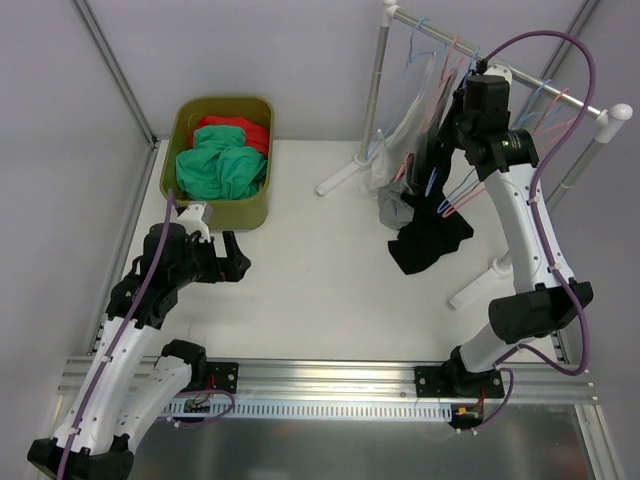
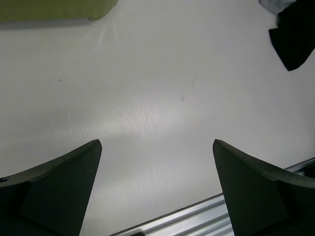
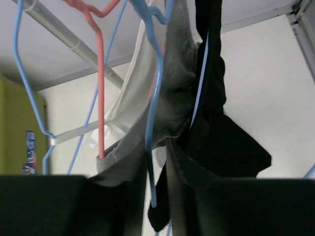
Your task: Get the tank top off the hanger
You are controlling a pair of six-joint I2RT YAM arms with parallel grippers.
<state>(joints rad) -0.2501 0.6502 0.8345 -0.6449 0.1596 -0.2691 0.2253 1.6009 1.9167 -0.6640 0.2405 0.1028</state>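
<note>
As it hangs, the tank top [image 3: 221,147] dips inside the right gripper [image 3: 157,209].

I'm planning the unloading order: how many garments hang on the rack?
3: a white one furthest left, a grey one below it, and a black one hanging lowest at right. More may be hidden.

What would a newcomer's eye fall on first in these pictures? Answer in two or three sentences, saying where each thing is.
First, the clothes rail at the far right, crowded with pink and blue hangers, where a black tank top droops to the table and the right hand reaches in. Next, the olive bin at the far left, heaped with green and red clothes. The left hand hovers open beside it.
</note>
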